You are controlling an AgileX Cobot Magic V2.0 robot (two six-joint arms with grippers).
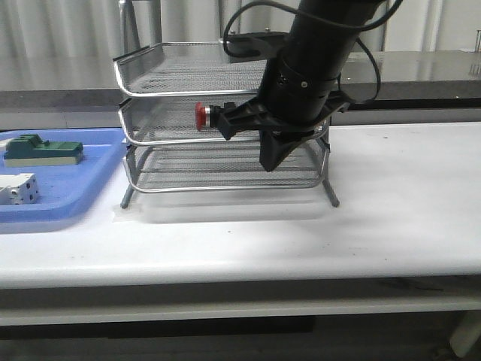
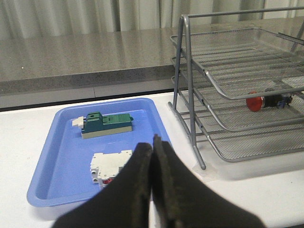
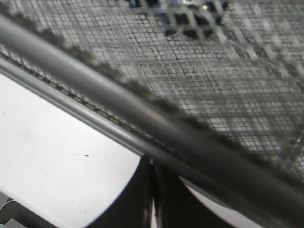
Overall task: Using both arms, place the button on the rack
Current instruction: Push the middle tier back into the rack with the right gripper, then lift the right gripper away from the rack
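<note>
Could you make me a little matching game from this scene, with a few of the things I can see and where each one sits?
Things:
1. button
2. green block
3. white block
4. rack

Places:
A. in the blue tray, on the side nearer the wall
B. standing on the white table, right of the blue tray
C. on the rack's middle tier
D. in the blue tray, on the side nearer the table's front edge

Pairs: 1-C, 2-A, 3-D, 4-B

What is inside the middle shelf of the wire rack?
A red-capped button lies on its side in the middle shelf of the rack. In the front view the right arm covers that shelf's right part, so anything there stays hidden.
</note>
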